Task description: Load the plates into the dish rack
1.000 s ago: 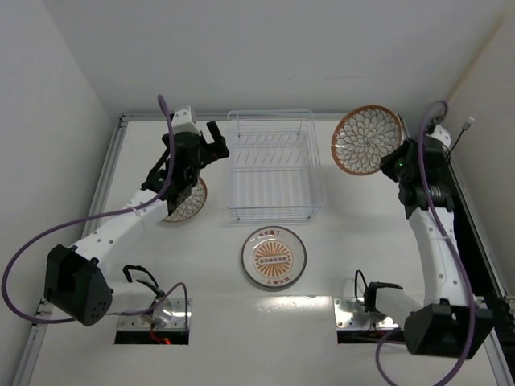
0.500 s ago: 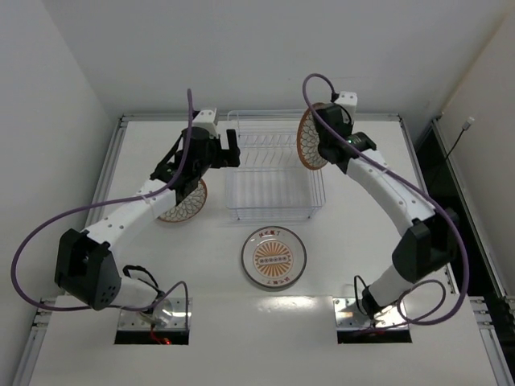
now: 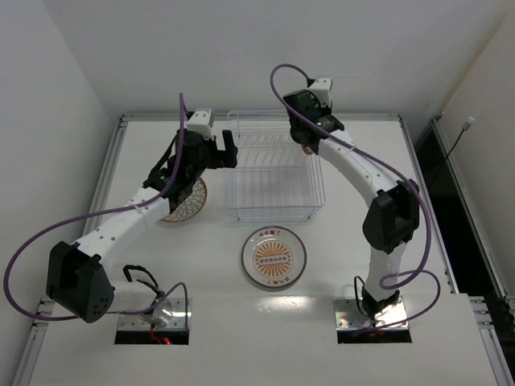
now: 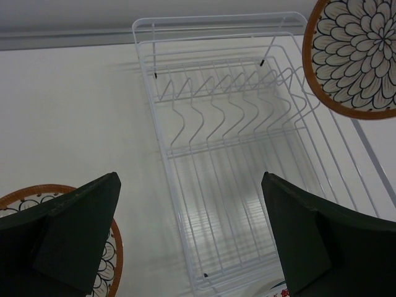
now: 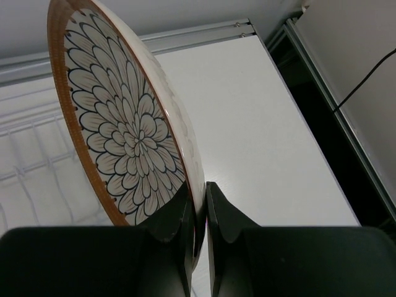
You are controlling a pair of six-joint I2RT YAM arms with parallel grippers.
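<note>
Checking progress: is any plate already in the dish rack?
No, the dish rack is bare; the right gripper holds one petal plate.

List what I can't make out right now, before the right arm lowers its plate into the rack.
Held plate: in the top view the right gripper and wrist hide nearly all; left wrist view crops it at the right edge.
Which dish rack slot it hangs over: no view shows.
Petal plate on the table: left arm partly covers it from above.
Sunburst plate lettering: too small.
</note>
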